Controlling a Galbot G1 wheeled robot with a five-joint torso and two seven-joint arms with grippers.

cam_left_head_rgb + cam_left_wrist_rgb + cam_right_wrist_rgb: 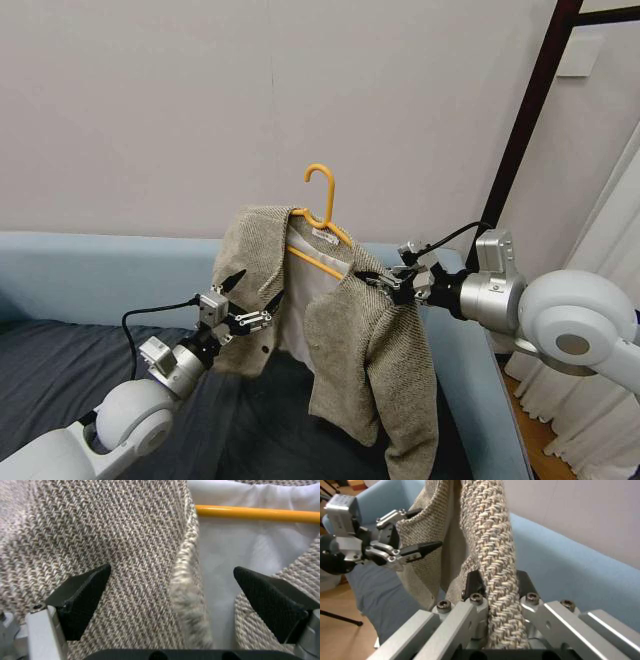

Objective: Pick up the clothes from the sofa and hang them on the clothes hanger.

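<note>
A beige knitted cardigan (355,340) hangs in the air on an orange hanger (322,215) above the blue sofa (80,275). My right gripper (385,282) is shut on the cardigan's shoulder edge (492,573), the thick knit pinched between its fingers (472,585). My left gripper (250,295) stands open at the cardigan's other front panel. Between its black fingertips (82,596) lie the knit (125,547) and the white lining (225,555), untouched. The hanger's orange bar (255,513) crosses just beyond.
A dark blanket (60,370) covers the sofa seat below. A plain wall stands behind, a dark post (530,110) rises at the right, and white curtains (590,420) hang at the far right.
</note>
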